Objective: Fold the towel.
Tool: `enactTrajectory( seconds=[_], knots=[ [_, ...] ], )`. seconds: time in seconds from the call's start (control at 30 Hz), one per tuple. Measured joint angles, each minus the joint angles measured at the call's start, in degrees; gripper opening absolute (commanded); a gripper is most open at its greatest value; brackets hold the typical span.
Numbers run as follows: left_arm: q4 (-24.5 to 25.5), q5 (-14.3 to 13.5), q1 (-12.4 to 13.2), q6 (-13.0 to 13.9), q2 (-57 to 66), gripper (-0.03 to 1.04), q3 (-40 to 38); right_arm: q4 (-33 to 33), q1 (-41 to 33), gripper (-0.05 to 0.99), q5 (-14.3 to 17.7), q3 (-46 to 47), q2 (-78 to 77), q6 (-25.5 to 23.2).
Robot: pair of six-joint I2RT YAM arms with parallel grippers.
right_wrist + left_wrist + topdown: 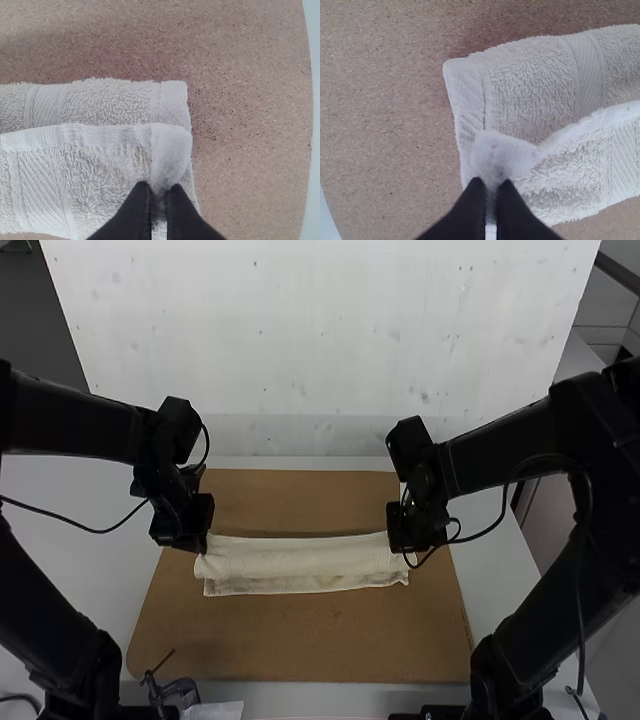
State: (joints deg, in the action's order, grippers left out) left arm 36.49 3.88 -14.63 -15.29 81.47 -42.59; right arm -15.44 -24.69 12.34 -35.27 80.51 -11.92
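Pinching one corner of the upper layer with my left gripper (492,184) and the other with my right gripper (159,189), I have the towel (300,558) by both ends of a single hem. Each pair of jaws is narrow, closed down on cloth with only that thickness between the tips. I judge the reason simple: with both corners held, the edge between them can travel as one line and the flap need not twist. The lower layer lies on the brown board (335,645), which gives it a flat bed while the upper one is laid over it.

As for where it lies, the towel makes a long, folded strip across the board, running from beneath my left jaws to beneath my right ones. The held hem sits over the lower layer, whose own border shows beside it — the two edges do not line up. I think the next move is to bring the hem level, both arms together, then let go gently — uneven pulling could skew the fold.
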Motion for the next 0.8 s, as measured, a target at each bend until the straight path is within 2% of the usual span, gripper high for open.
enactTrajectory(
  seconds=[0.17,0.37,0.8],
  knots=[
    [-4.1,-0.5,0.0,0.0,4.5,0.02,0.0,2.3,0.0,0.02,0.8,0.0,2.8,0.0],
    [-6.4,-1.3,-0.4,-0.1,10.3,0.02,-0.8,4.7,0.0,0.02,1.3,-0.1,9.6,0.0],
    [-14.0,-4.7,-0.8,-1.7,11.3,0.02,-1.7,9.8,0.7,0.02,3.1,-3.5,15.8,0.1]
  ],
)
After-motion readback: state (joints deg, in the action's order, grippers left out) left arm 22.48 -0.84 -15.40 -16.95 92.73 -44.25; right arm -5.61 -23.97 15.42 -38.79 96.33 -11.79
